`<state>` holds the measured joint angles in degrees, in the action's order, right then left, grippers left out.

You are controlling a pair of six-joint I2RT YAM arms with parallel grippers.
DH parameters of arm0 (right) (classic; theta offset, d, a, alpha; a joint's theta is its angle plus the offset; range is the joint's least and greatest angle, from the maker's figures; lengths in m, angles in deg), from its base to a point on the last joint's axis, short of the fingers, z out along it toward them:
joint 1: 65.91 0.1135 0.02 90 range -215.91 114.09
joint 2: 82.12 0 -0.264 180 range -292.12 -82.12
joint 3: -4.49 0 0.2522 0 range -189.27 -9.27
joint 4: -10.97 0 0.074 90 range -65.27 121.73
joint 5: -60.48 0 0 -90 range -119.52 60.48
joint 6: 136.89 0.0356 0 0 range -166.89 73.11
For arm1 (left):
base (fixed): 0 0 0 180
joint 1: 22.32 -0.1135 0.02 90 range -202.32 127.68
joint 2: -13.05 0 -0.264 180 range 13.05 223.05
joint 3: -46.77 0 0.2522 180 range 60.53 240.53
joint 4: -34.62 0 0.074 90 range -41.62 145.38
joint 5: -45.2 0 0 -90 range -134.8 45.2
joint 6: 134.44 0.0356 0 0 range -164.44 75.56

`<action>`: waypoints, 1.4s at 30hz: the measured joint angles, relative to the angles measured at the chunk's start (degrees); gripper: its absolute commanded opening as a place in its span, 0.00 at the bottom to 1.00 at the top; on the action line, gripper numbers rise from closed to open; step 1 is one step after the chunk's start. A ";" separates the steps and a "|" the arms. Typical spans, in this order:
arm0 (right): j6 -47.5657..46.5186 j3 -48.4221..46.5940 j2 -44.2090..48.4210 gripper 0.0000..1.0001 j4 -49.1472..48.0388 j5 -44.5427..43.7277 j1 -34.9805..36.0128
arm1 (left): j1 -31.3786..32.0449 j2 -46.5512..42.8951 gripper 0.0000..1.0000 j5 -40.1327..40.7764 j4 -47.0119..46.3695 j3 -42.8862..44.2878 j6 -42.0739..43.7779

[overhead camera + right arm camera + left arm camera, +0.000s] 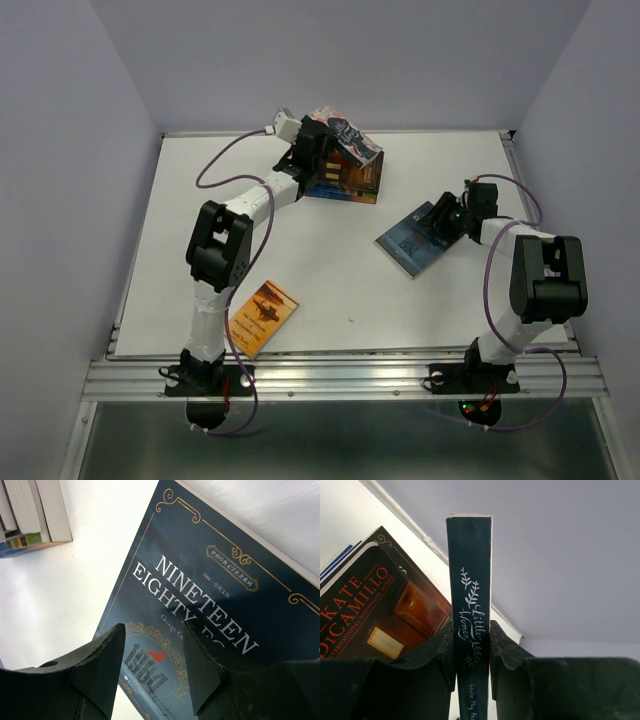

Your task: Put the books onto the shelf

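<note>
The left fingers (447, 645) are pinched shut on the dark teal Little Women paperback (470, 580). It stands upright between them with its spine facing the wrist camera and its top edge rising well beyond the fingertips. Just left of those fingers and a little behind them lies a dark brown Kate DiCamillo book (375, 615). Seen from above, it belongs to a cluster of books (345, 170) right beside these fingers. The right fingers (110, 655) stand partly open and hold nothing. The blue Nineteen Eighty-Four book (215, 595) lies flat on the desk (330, 270) beneath and between them. I cannot tell whether the tips touch its cover. An orange book (263, 316) lies well apart from both pairs of fingers.
</note>
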<state>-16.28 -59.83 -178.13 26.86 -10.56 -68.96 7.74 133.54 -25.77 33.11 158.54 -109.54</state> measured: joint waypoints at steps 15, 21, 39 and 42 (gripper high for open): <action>-0.48 0.00 0.00 0.56 0.04 0.31 -0.07 | 5.16 0.98 0.00 15.50 -2.19 -2.84 -12.55; -0.79 0.02 0.00 0.57 0.07 0.70 -0.26 | 5.62 3.50 0.00 15.52 0.39 -1.90 -15.72; -1.03 0.02 0.04 0.59 0.00 1.22 -0.28 | 6.93 3.58 0.94 15.21 8.02 -2.43 -19.74; -1.09 0.04 0.13 0.59 0.04 1.20 -0.28 | 6.97 2.32 0.98 14.34 9.94 -2.86 -19.56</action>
<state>-17.37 -59.79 -178.00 26.90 -9.36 -69.25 14.71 135.86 -11.44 43.06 155.68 -129.10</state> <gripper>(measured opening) 0.588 0.944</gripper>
